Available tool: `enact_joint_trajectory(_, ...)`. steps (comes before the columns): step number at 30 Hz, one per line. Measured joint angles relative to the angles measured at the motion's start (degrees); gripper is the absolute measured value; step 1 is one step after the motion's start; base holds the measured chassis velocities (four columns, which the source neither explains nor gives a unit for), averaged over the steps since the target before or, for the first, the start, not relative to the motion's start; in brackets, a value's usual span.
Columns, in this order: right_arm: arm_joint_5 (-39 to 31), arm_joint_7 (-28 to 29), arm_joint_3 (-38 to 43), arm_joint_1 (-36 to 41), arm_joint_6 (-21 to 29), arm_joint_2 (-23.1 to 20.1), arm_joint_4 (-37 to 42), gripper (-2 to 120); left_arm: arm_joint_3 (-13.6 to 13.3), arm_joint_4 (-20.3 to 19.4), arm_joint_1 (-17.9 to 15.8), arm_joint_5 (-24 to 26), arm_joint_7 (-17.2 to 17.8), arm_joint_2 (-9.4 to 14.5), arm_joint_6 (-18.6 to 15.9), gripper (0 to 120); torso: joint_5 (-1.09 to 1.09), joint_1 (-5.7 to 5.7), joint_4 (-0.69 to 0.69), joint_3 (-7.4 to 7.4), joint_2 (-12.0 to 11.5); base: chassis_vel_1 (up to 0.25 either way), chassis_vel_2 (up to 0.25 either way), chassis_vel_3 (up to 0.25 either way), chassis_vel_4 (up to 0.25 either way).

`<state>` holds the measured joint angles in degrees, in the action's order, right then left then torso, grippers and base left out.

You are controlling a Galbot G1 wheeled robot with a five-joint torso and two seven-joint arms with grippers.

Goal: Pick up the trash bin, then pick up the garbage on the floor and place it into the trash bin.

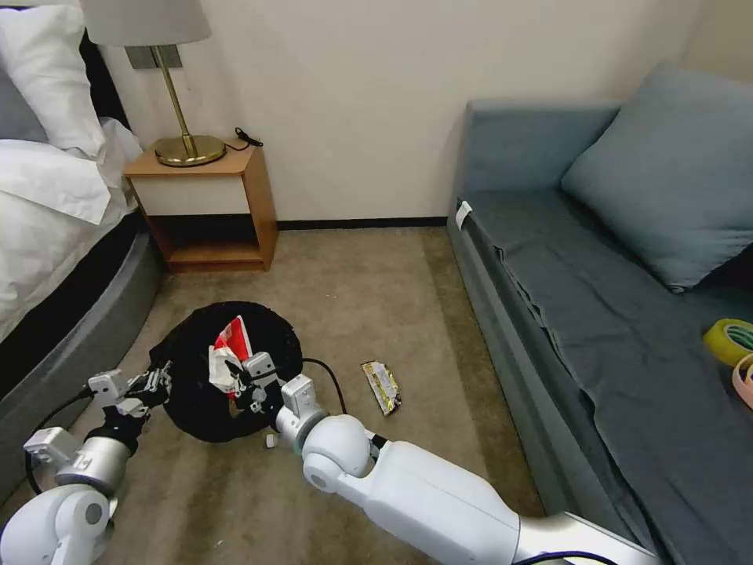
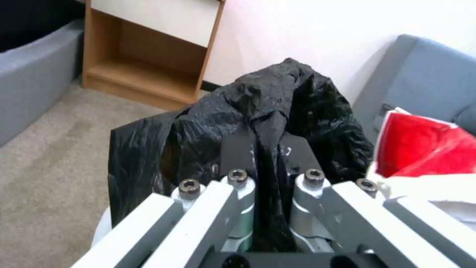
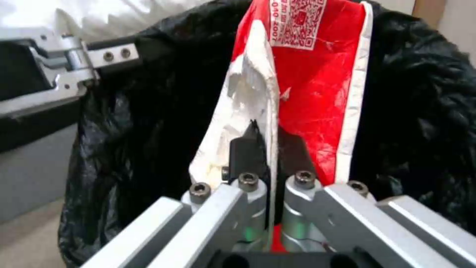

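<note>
The left gripper [image 1: 159, 382] is pinching a fold of the black bag lining the trash bin [image 1: 196, 369], its jaws closed tight on the plastic at the bin's left edge, with the bin standing on the carpet [image 1: 369, 298] near the bed [image 1: 63, 314]; the right gripper [image 1: 249, 382] is reaching over the bin's mouth with its jaws clamped on the lower edge of a red-white wrapper [image 1: 231, 345], which is standing up above the opening; a yellow-green foil wrapper [image 1: 382, 386] is lying on the carpet just to the right of the bin, between it and the sofa [image 1: 596, 314]; the held wrapper looks feather-light and crinkly, likely to cling or flutter when let go, so an edge pinch suits it; the bag is soft and slippery, so the grip on it may be creeping under load.
</note>
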<state>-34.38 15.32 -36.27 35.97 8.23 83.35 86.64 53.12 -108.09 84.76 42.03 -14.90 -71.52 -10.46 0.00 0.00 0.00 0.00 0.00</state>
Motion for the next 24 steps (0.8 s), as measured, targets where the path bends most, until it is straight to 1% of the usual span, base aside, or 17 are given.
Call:
enact_joint_trajectory(2,0.4,0.0,-0.1,0.1,0.0,0.1,-0.3,8,-0.3,0.0,0.0,0.0,0.0,-0.1,0.0,4,0.00,0.00,0.00,0.00,0.0,0.000,0.000,0.000,0.000)
enact_joint_trajectory(3,0.8,-0.1,-0.2,0.1,0.0,0.2,-0.5,17,-0.6,0.0,-0.1,-0.1,0.1,-0.3,-0.1,4,0.00,0.00,0.00,0.00,0.0,0.000,0.000,0.000,0.000)
enact_joint_trajectory(4,0.8,-0.1,-0.2,0.1,0.0,0.2,-0.5,17,-0.6,0.0,-0.1,-0.1,0.1,-0.3,-0.1,4,0.00,0.00,0.00,0.00,0.0,0.000,0.000,0.000,0.000)
enact_joint_trajectory(5,1.4,-0.1,-0.2,0.2,0.0,0.3,-0.7,30,-0.9,0.0,-0.2,-0.2,0.2,-0.4,-0.1,4,0.00,0.00,0.00,0.00,0.0,0.000,0.000,0.000,0.000)
enact_joint_trajectory(7,1.8,-0.1,-0.2,0.2,0.0,0.0,-0.7,38,-1.0,0.3,-0.4,-0.4,0.4,-0.4,-0.1,4,0.01,0.00,0.00,0.00,0.0,0.000,0.000,0.000,0.000)
enact_joint_trajectory(9,1.9,-0.1,-0.2,0.2,0.0,0.0,-0.7,39,-1.0,0.3,-0.4,-0.4,0.4,-0.4,-0.1,4,0.01,0.00,0.00,0.00,0.0,0.000,0.000,0.000,0.000)
enact_joint_trajectory(10,2.0,-0.1,-0.2,0.1,0.0,-0.3,-0.5,46,-1.0,0.4,-0.5,-0.4,0.6,-0.4,-0.1,4,0.01,0.00,0.00,0.00,0.0,0.000,0.000,0.000,0.000)
enact_joint_trajectory(13,3.2,0.1,0.1,0.1,0.0,-0.9,0.4,60,-1.0,0.5,-0.7,-0.4,0.9,-0.4,-0.2,4,0.01,0.00,0.00,0.00,0.0,0.000,0.000,0.000,0.000)
enact_joint_trajectory(14,3.2,0.1,0.1,0.1,0.0,-0.9,0.4,60,-1.0,0.5,-0.7,-0.4,0.9,-0.4,-0.2,4,0.01,0.00,0.00,0.00,0.0,0.000,0.000,0.000,0.000)
enact_joint_trajectory(15,3.9,0.1,0.2,0.0,-0.1,-1.2,0.8,63,-0.9,0.5,-0.7,-0.5,1.1,-0.4,-0.2,4,0.01,0.00,0.00,0.00,0.0,0.000,0.000,0.000,0.000)
enact_joint_trajectory(18,8.0,1.0,1.4,0.0,-0.3,-3.9,4.8,79,-0.2,0.8,-0.8,-0.7,1.3,-0.1,-0.2,4,0.01,0.00,0.00,0.00,0.0,0.000,0.000,0.000,0.000)
enact_joint_trajectory(19,8.0,1.0,1.4,0.0,-0.3,-3.9,4.8,79,-0.2,0.8,-0.8,-0.7,1.3,-0.1,-0.2,4,0.01,0.00,0.00,0.00,0.0,0.000,0.000,0.000,0.000)
enact_joint_trajectory(21,11.4,1.5,2.9,0.2,-0.9,-5.8,7.7,88,0.6,1.2,-0.9,-0.8,1.3,0.0,-0.1,4,0.01,0.00,0.00,0.00,0.0,0.000,0.000,0.000,0.000)
enact_joint_trajectory(24,17.2,2.1,5.6,1.0,-3.0,-7.8,10.3,97,1.6,1.4,-1.2,-1.0,1.3,-0.2,-0.1,4,0.01,0.00,0.00,0.00,0.0,0.000,0.000,0.000,0.000)
